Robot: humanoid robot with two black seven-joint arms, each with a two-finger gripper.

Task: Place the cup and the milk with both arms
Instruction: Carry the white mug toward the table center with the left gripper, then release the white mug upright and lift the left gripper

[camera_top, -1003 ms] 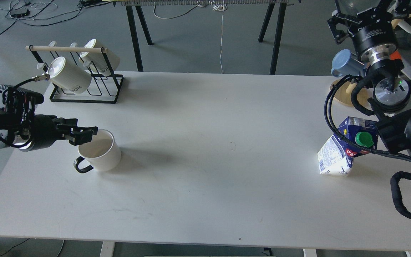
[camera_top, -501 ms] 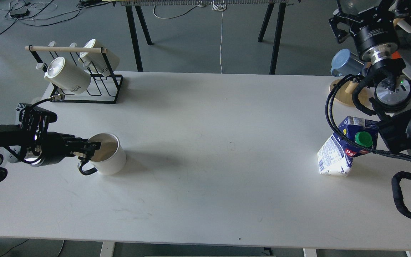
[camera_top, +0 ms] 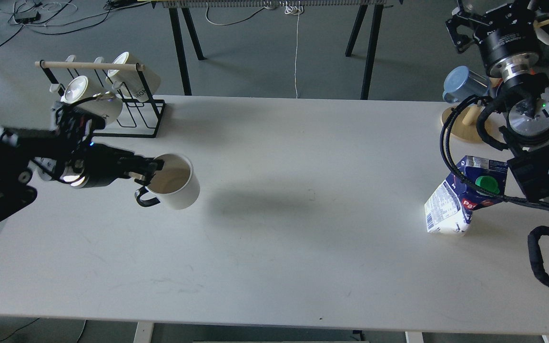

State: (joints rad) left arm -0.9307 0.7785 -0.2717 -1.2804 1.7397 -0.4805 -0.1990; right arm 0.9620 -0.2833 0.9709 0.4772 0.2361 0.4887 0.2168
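White tabletop (camera_top: 274, 238) fills most of our view, bare through the middle, with a mug rack (camera_top: 112, 102) at the far left and a wooden stand (camera_top: 460, 124) holding a blue cup at the far right. Our left gripper (camera_top: 153, 170) pinches the rim of the white cup (camera_top: 174, 182), which looks lifted off the table, left of centre. We should carry it level, lower it until the base sits flat, and only then let go. The milk carton (camera_top: 455, 202) stands on the right, upright; our right gripper (camera_top: 467, 28) is too dark to judge its opening.
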